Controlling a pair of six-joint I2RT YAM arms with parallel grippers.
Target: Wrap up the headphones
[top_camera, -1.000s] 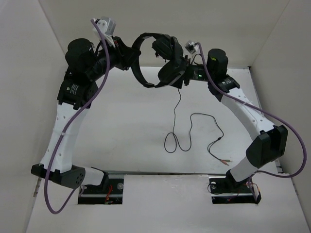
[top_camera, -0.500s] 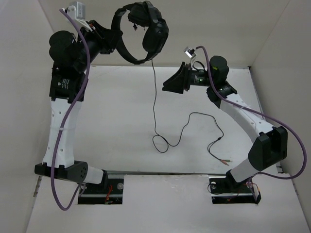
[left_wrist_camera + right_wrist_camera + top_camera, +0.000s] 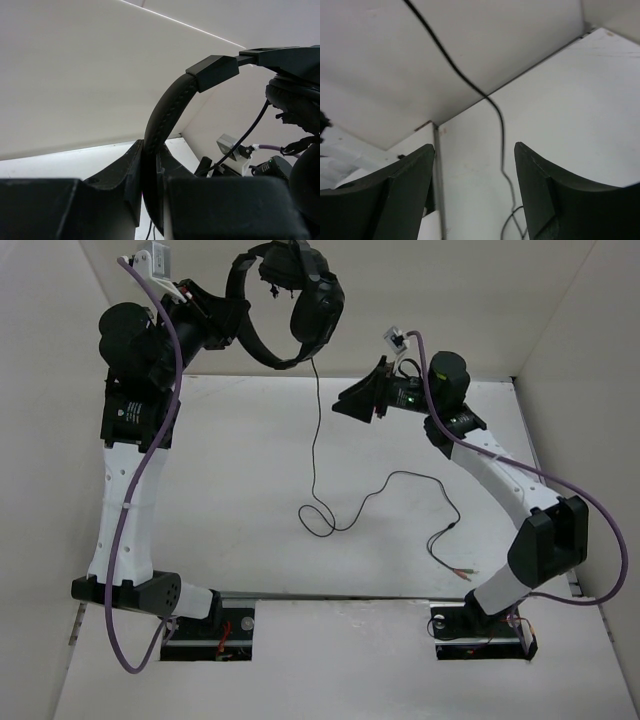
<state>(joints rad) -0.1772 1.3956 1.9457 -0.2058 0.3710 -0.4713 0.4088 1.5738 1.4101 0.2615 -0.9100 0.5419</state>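
The black headphones (image 3: 300,310) hang high at the back left. My left gripper (image 3: 228,320) is shut on their band (image 3: 167,112). The earcups (image 3: 318,312) dangle to the right of it. The thin black cable (image 3: 314,430) drops from the earcups to the table, loops (image 3: 320,518), then runs right to the coloured plugs (image 3: 466,575). My right gripper (image 3: 345,405) is open and empty, to the right of the hanging cable. In the right wrist view the cable (image 3: 497,125) hangs ahead, between the open fingers (image 3: 545,195).
White walls enclose the table on the back and both sides. A purple arm cable (image 3: 150,470) hangs along the left arm and another (image 3: 560,490) along the right arm. The arm bases (image 3: 210,625) sit at the near edge.
My left gripper lifted the headphones up and to the left. My right gripper let go of the earcup and now stands open and apart. The cable loop on the table slid left.
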